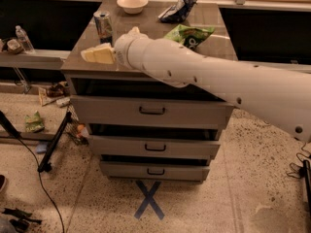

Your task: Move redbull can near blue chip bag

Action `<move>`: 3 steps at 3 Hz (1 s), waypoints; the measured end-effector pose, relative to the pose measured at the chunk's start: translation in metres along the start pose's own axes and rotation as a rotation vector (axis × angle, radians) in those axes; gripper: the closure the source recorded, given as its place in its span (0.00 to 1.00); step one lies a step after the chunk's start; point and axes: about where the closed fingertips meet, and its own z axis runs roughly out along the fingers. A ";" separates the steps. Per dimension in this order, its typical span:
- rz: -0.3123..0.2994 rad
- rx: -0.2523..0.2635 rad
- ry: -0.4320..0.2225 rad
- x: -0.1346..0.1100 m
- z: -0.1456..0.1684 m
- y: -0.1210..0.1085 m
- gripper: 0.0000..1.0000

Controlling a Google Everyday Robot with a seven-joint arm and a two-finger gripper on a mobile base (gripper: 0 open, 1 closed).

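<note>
The redbull can (102,26) stands upright on the left side of the grey cabinet top (146,30). The blue chip bag (179,8) lies crumpled at the back of the top, right of centre. My gripper (95,55) reaches in from the right on the white arm and sits near the front left edge, just in front of and below the can, apart from it. Its cream fingers (99,55) point left.
A white bowl (132,4) stands at the back, left of the blue bag. A green chip bag (190,35) lies right of centre, behind my arm. The cabinet has three drawers (152,110). A water bottle (24,39) stands on a shelf at the left.
</note>
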 end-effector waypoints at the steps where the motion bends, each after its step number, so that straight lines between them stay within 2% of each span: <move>1: -0.002 0.006 -0.021 -0.010 0.012 -0.005 0.00; 3: -0.006 -0.015 -0.046 -0.017 0.064 -0.018 0.00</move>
